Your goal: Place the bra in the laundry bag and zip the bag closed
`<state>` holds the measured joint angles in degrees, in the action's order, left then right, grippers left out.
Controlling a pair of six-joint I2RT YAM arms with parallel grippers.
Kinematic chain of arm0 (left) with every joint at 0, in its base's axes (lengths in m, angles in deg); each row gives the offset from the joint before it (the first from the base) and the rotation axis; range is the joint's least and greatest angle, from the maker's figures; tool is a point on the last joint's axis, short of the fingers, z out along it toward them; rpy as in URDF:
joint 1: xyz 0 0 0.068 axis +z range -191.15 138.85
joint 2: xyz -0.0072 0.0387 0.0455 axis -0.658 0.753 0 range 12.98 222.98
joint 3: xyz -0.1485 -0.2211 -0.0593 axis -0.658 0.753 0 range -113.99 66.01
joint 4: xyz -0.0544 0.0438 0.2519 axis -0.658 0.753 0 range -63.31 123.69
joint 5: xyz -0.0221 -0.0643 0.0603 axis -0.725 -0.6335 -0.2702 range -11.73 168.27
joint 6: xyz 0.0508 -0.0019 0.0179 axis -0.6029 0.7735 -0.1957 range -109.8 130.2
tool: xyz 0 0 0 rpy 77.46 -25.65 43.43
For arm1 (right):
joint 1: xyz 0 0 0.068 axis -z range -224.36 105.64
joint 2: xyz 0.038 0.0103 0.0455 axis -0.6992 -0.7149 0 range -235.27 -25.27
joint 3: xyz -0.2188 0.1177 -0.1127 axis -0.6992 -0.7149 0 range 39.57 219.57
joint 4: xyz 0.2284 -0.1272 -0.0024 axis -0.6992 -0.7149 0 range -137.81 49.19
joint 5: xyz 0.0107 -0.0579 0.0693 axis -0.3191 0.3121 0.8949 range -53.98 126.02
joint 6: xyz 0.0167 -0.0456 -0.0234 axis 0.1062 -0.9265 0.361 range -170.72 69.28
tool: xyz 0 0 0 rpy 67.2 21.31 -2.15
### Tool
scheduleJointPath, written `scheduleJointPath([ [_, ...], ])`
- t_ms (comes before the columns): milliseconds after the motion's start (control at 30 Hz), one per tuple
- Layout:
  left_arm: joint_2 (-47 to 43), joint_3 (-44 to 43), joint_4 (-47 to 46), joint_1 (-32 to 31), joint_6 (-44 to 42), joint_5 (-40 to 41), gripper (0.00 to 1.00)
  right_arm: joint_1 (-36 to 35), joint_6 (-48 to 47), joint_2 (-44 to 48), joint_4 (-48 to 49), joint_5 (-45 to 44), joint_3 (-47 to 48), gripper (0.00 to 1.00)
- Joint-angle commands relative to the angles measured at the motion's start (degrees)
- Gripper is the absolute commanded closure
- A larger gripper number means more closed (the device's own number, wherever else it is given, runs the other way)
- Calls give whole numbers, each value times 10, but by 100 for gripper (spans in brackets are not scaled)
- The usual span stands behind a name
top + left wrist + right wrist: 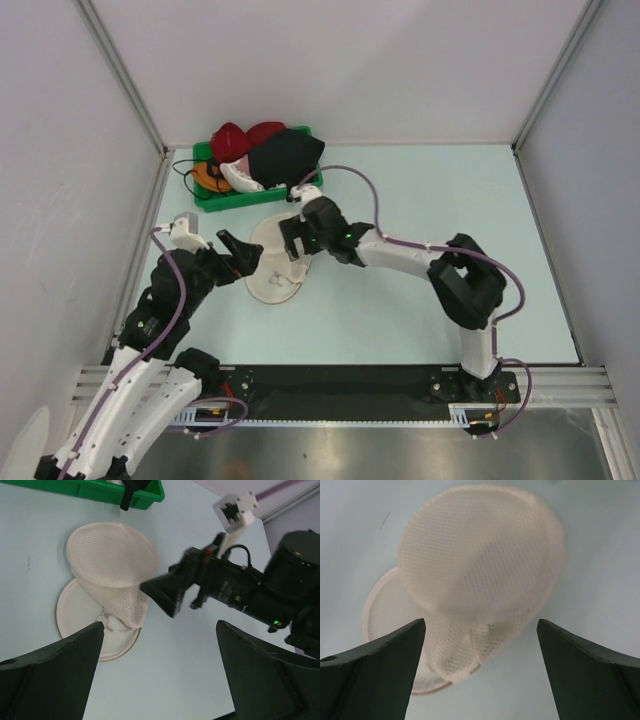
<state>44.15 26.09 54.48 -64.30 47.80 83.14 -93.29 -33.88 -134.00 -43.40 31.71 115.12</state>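
The black bra [285, 155] lies on top of other bras in the green bin [225, 199] at the back left; one of its black straps [127, 492] hangs over the bin's rim. The cream-white mesh laundry bag [272, 272] lies on the table in front of the bin. Its lid [107, 557] stands up, tilted over the flat base [82, 620]. My left gripper [242, 255] is open and empty at the bag's left side. My right gripper [293, 243] is open and empty just above the bag's far right edge, and the bag [480, 565] fills its view.
Red [245, 135], white [240, 175] and orange [208, 176] bras also lie in the green bin. White walls with metal rails close in the table at the back and on both sides. The right arm [420, 255] stretches across the middle of the table.
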Motion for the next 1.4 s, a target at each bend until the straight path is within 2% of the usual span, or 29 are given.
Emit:
scheduleJointPath([
  [0,-34,-5,94,7,30,-38,1,-54,-166,-80,-70,-131,132,0],
  [67,-58,-14,110,7,37,-43,1,-64,-216,-137,-82,-129,174,2],
  [167,-79,-38,141,7,40,-42,1,-75,-244,-191,-129,-116,259,10],
  [333,-98,-83,185,7,23,-18,1,-82,-262,-240,-127,-63,285,14],
  [400,-96,-89,195,7,19,-14,0,-81,-254,-251,-135,-86,305,19],
  [500,-94,-89,199,7,19,-19,1,-76,-248,-258,-159,-142,333,57],
  [533,-93,-86,198,7,21,-20,1,-75,-239,-239,-160,-168,332,75],
  [600,-90,-80,197,7,26,-23,0,-71,-225,-202,-156,-177,305,77],
  [667,-82,-67,192,7,31,-28,1,-59,-181,-128,-151,-155,274,87],
  [733,-75,-50,187,7,40,-35,1,-43,-139,-68,-119,-106,191,94],
  [800,-60,-36,167,7,47,-43,0,-11,-56,30,-50,-54,111,95],
  [833,-55,-19,156,7,54,-63,0,1,-27,60,-13,2,16,95],
  [867,-46,-10,129,7,58,-73,0,15,36,120,23,29,-33,95],
  [900,-41,0,114,7,65,-83,1,40,64,146,119,56,-78,95],
  [933,-38,18,98,7,70,-96,2,51,91,169,156,85,-176,95],
  [967,-32,26,70,7,74,-116,2,60,124,195,191,88,-219,95],
  [1000,-21,35,52,7,82,-130,3,66,161,237,267,92,-270,94],
  [1033,-13,54,33,7,84,-145,3,66,181,262,294,78,-345,94],
  [1100,20,67,-21,7,91,-193,3,61,228,328,348,61,-415,91],
  [1167,50,80,-82,7,91,-252,3,53,255,373,356,4,-492,88],
  [1233,98,83,-112,6,93,-277,1,48,292,440,293,-56,-518,88],
  [1267,114,80,-143,5,92,-290,0,49,304,461,224,-69,-528,87],
  [1300,133,77,-156,4,88,-316,1,49,307,479,203,-73,-537,78],
  [1367,184,53,-172,-5,79,-327,1,46,309,539,147,-80,-552,74],
])
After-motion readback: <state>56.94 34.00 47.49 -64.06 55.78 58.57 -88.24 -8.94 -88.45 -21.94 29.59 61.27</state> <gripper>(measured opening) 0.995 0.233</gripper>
